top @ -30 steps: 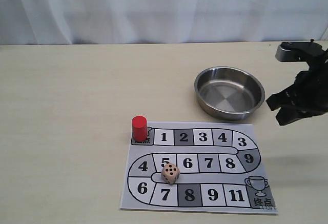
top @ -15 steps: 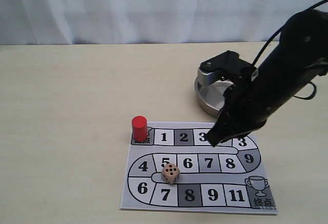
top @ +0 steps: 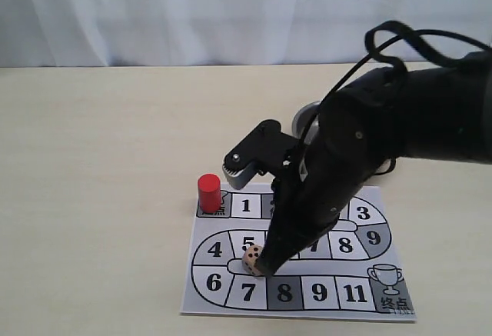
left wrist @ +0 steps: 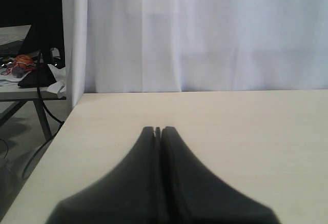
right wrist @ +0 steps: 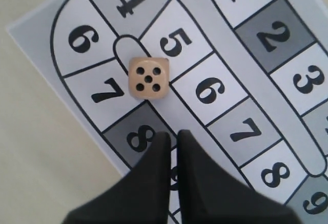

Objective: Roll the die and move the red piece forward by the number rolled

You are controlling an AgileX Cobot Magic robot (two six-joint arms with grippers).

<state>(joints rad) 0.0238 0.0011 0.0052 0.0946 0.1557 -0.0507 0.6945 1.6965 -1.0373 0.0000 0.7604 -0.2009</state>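
Observation:
The die [top: 250,258] is a tan cube lying on the printed number board [top: 201,294], by squares 5 and 7. In the right wrist view the die [right wrist: 148,78] shows five pips on top. My right gripper [top: 265,266] hangs just beside the die, low over square 8. Its fingers [right wrist: 174,134] are shut with only a thin slit between them and hold nothing. The red piece [top: 208,192] stands upright on the board's start corner, left of square 1. My left gripper [left wrist: 158,129] is shut and empty over bare table, and it does not show in the exterior view.
A steel bowl [top: 306,115] sits behind the board, mostly hidden by my right arm [top: 400,128]. The table edge and a white curtain [left wrist: 205,29] show in the left wrist view. Clutter lies off the table there.
My right arm has swung in from the far right, past the bowl and across the board, down to the die. The die and the red piece have not moved.

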